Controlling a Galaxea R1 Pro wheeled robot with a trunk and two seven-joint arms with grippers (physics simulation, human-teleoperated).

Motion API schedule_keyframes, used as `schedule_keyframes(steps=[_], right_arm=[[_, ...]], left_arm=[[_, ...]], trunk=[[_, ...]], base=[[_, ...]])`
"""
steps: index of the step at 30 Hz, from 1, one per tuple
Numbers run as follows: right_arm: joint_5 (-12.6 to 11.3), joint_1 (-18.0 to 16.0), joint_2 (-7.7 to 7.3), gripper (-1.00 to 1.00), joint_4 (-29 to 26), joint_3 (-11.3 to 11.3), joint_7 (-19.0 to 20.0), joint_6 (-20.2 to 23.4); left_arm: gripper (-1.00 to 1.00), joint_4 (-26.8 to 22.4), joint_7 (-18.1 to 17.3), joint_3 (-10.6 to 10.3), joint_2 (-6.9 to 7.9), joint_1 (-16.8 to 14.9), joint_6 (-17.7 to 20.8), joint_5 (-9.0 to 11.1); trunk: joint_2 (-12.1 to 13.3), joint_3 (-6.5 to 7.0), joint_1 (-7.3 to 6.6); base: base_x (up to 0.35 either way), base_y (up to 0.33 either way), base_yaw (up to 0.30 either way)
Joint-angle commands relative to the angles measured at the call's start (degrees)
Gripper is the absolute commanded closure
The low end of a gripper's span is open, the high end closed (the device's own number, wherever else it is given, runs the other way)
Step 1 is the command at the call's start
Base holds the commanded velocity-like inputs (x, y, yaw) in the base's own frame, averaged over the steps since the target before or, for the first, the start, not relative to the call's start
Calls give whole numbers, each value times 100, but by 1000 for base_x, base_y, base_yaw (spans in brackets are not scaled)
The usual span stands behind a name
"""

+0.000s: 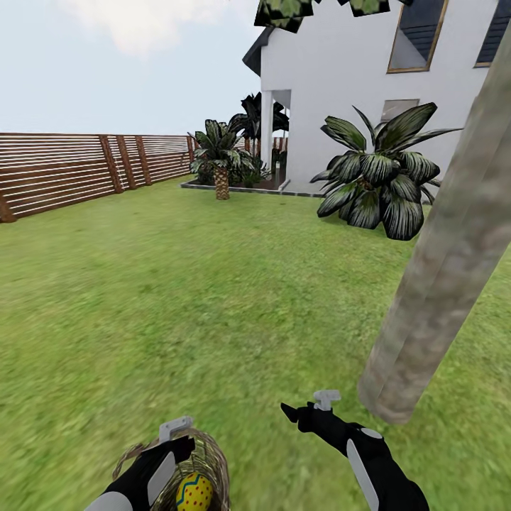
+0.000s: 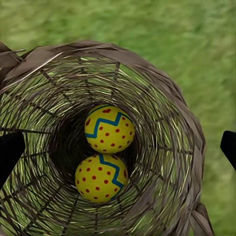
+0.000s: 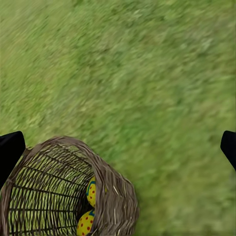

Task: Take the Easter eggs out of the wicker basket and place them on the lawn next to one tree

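Grass fills most of the head view: the lawn [image 1: 177,298] runs from the robot out to a slatted wooden fence [image 1: 78,170] and a white house [image 1: 341,78] with dark broad-leaved plants [image 1: 380,177] at its foot. The tree [image 1: 440,277] rises close on the robot's right, its mottled grey-brown trunk meeting the grass just beyond the right gripper [image 1: 306,406].

The wicker basket [image 1: 213,461] stands on the lawn at the lower edge of the head view, directly under the left gripper [image 1: 177,434]. The left wrist view looks straight down into the basket [image 2: 162,88], where two Easter eggs [image 2: 109,129] lie at the bottom, touching each other, each yellow with red dots and a blue-green zigzag. The left fingers [image 2: 10,150] are spread wide, dark tips at either side, gripping nothing.

The right gripper hovers over bare grass between the basket and the trunk. Its fingers [image 3: 10,150] are likewise apart and empty; its wrist view catches the basket [image 3: 113,191] and the eggs [image 3: 87,221] from the side.
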Motion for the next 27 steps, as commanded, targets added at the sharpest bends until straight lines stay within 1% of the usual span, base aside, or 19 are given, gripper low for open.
schedule_keyframes(steps=[1,13,18,27], right_arm=[[-48,-3,6,-100,-5,-23,26,54],[-48,-3,6,-100,-4,-24,23,54],[-48,-3,6,-100,-4,-24,17,54],[-48,-3,6,-100,-4,-24,13,54]], left_arm=[[-100,-19,12,35,-5,0,32,22],[-100,-35,30,42,6,0,50,54],[-100,-27,-52,53,24,7,108,75],[-100,-22,-89,78,46,8,128,81]], trunk=[[-43,-24,22],[-525,-239,285],[-725,-329,395],[-725,-329,395]], base=[[0,0,0],[0,0,0],[0,0,0],[0,0,0]])
